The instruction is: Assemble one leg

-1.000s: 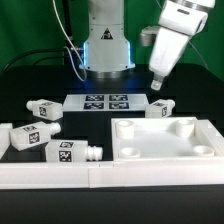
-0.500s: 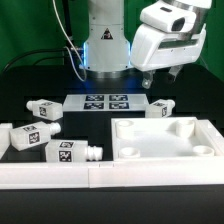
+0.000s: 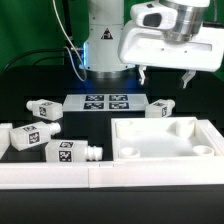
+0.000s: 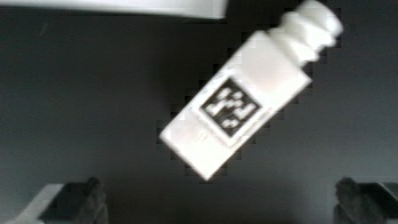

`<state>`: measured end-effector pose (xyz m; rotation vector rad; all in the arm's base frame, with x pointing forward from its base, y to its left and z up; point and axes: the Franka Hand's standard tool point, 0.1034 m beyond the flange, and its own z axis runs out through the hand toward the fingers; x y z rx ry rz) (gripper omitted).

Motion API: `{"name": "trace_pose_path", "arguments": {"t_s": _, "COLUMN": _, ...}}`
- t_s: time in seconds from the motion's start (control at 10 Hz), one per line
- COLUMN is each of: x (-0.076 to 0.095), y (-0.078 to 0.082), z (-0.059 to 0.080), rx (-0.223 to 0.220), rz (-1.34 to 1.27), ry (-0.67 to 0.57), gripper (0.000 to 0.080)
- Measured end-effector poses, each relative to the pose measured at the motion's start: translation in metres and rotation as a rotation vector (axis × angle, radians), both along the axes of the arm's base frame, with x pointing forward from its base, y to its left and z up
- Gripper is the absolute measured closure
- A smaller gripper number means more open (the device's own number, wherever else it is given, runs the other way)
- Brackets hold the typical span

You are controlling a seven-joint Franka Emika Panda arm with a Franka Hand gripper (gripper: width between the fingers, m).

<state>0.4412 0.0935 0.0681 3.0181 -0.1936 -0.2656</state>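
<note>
Four white legs lie on the black table. One leg [image 3: 160, 109] lies at the exterior view's right, just behind the tabletop, and fills the wrist view [image 4: 240, 95], tag up, ribbed peg [image 4: 308, 28] at one end. My gripper [image 3: 165, 77] hangs above this leg, open and empty, well clear of it. Its dark fingertips [image 4: 71, 200] show wide apart at the edge of the wrist view, around the gripper's midpoint [image 4: 217, 204]. The other legs lie at the exterior view's left: one [image 3: 42, 108] at the back, one [image 3: 28, 135] in the middle, one [image 3: 70, 151] in front.
The large white square tabletop [image 3: 205, 148] with round corner holes lies at the front right. The marker board [image 3: 105, 101] lies in front of the robot base, and its corner shows in the wrist view [image 4: 143, 8]. A white rail [image 3: 100, 176] runs along the front edge.
The gripper has turned from edge-on to broadside, with both fingers now showing spread apart, and still hangs over the right-hand leg. No part has moved.
</note>
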Motion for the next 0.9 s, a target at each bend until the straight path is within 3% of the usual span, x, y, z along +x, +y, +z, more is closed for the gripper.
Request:
{"name": "trace_pose_path", "arguments": {"t_s": 0.2, "x": -0.001, "y": -0.003, "z": -0.006, "rx": 0.015, "rz": -0.09, "ry": -0.031, "gripper": 0.0151}}
{"name": "trace_pose_path", "arguments": {"t_s": 0.5, "x": -0.002, "y": 0.002, "z": -0.006, "rx": -0.003, "rz": -0.252, "ry": -0.039, "gripper": 0.0151}}
{"name": "trace_pose_path", "arguments": {"t_s": 0.8, "x": 0.014, "y": -0.02, "z": -0.006, "rx": 0.128, "rz": -0.396, "ry": 0.04, "gripper": 0.0151}}
{"name": "trace_pose_path", "arguments": {"t_s": 0.9, "x": 0.011, "y": -0.024, "z": -0.007, "rx": 0.197, "rz": -0.447, "ry": 0.133, "gripper": 0.0151}}
